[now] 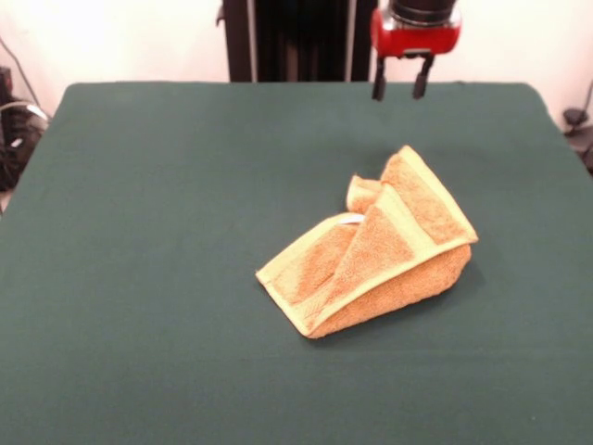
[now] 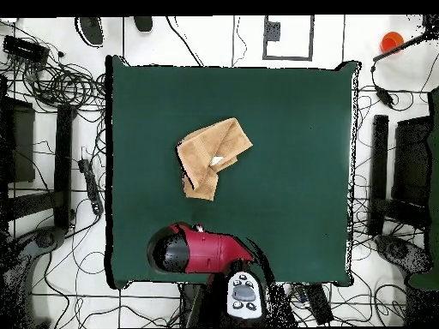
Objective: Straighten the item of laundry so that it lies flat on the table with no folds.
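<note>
Well apart, claw (image 1: 404, 90) (seemingly open) raised, towel (image 1: 375, 250) crumpled.

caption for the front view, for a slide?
Folded orange-tan towel lies crumpled on the green table; the open tool hangs above the far edge, empty.

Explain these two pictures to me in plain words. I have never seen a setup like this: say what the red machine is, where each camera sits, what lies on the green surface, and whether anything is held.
The red machine is a robot arm; its gripper, a two-fingered clamp, hangs open and empty near the table's far edge. One picture is taken from across the table, facing the robot. The other looks straight down from above, with the robot's base at the bottom, so it is turned half round. On the green table lies one towel, orange-tan with paler borders, folded over itself in several layers. Nothing is held; the gripper is clear of the towel.
</note>
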